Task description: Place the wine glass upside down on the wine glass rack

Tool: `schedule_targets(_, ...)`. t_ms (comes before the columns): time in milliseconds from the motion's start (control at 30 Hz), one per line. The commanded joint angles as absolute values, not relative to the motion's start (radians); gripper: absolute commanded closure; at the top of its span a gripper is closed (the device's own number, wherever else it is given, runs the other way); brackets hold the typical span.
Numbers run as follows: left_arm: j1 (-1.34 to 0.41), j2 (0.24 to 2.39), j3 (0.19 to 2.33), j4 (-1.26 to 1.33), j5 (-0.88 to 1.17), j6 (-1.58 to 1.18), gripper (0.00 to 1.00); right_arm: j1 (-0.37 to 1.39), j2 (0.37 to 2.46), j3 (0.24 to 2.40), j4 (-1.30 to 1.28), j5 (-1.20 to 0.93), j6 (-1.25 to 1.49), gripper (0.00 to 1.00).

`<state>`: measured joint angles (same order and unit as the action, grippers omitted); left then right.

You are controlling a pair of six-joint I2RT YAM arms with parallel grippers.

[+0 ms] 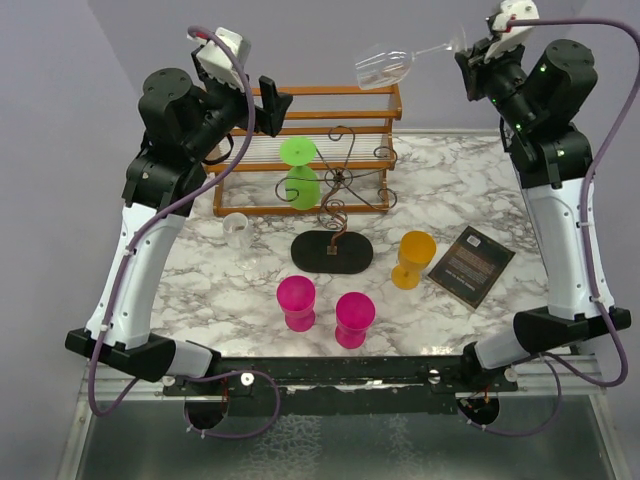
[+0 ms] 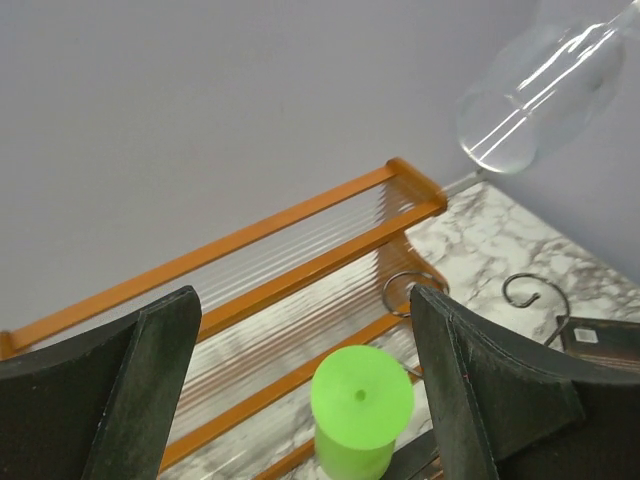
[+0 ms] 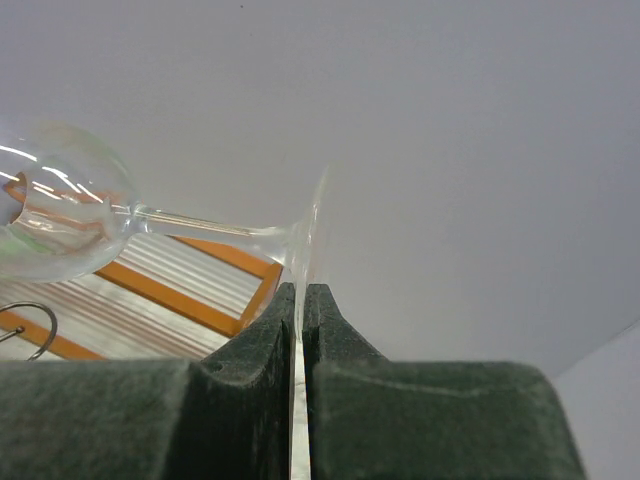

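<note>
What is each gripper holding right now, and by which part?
Right gripper pinches the clear wine glass by the edge of its foot; left gripper is open, holding nothing.

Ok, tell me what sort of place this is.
Likely a robotics lab bench, not a home: robot arms mounted at a marble-patterned table, bare grey walls, staged props like the wine glass rack and coloured goblets.
</note>
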<state>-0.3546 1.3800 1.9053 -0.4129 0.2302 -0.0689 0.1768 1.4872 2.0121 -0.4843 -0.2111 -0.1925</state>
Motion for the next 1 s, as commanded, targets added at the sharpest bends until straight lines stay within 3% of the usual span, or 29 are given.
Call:
schedule_targets(0,-0.351,1.345,1.862,-0.446,0.099,0.026,0.11,0.310,1.531,2.077,-0.461,0.020,-0.416,0.99)
schedule_targets(367,-0.290,1.284,1.773,-0.495,0.030,0.117,0.12,0.461,1.645,2.142,-0.317,0.149,-0.740,0.99)
schedule_targets(967,-0.216,1.259,1.752,-0.485,0.025,0.143,0.12,0.584,1.705,2.107,-0.350,-0.011,-1.134,0.99)
